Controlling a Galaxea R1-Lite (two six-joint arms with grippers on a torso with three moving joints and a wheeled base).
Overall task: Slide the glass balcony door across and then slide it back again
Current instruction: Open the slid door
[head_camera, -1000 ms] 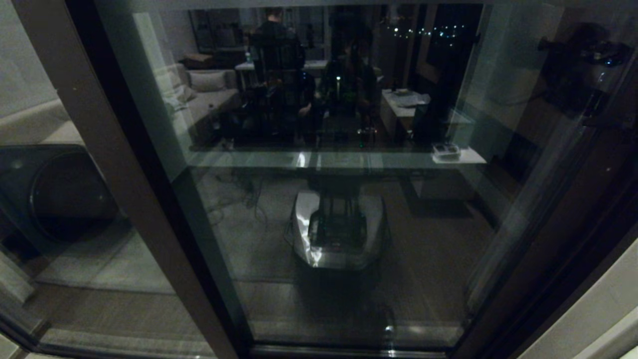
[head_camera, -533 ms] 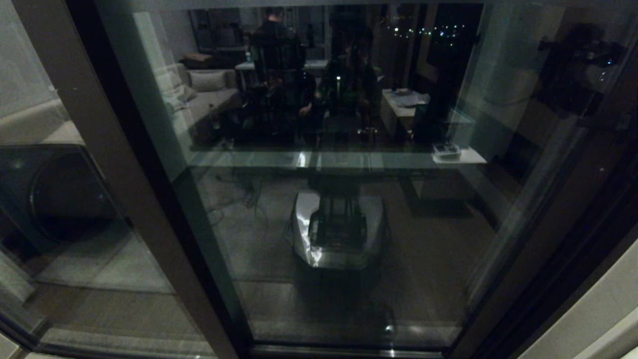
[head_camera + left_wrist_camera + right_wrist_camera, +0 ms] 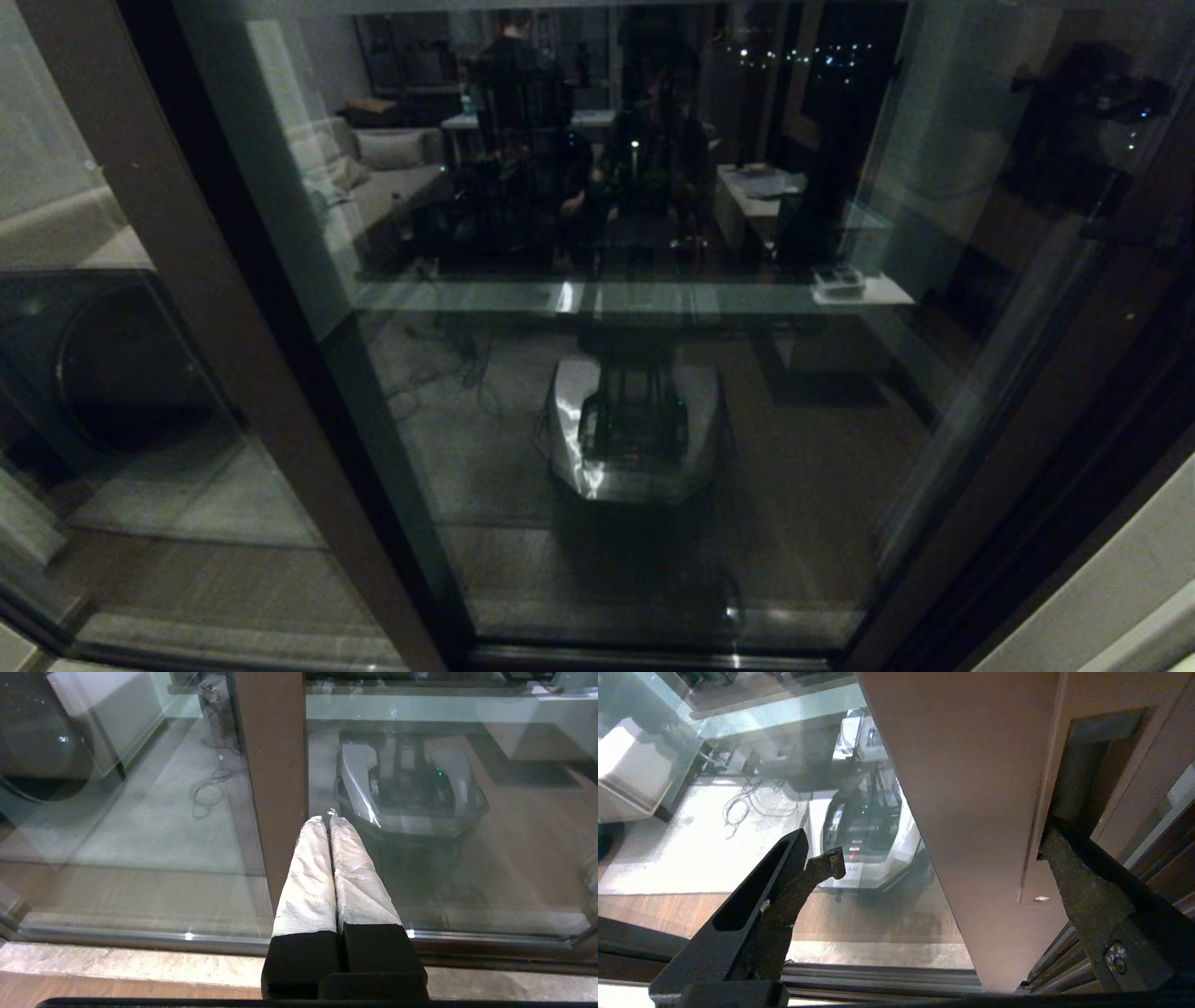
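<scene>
Glass balcony door | filling the view ahead, handle stile at right | right gripper with its fingers apart, one finger sitting in the slot handle | left gripper pressed together, near the left post | step, judged: sliding underway; next calling for steady sideways push | count: one door, two grippers.

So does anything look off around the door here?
Nothing stands out. The door stands straight in its track, glass unbroken. The right gripper is open, one finger in the handle slot; the left gripper is shut beside another stile.
</scene>
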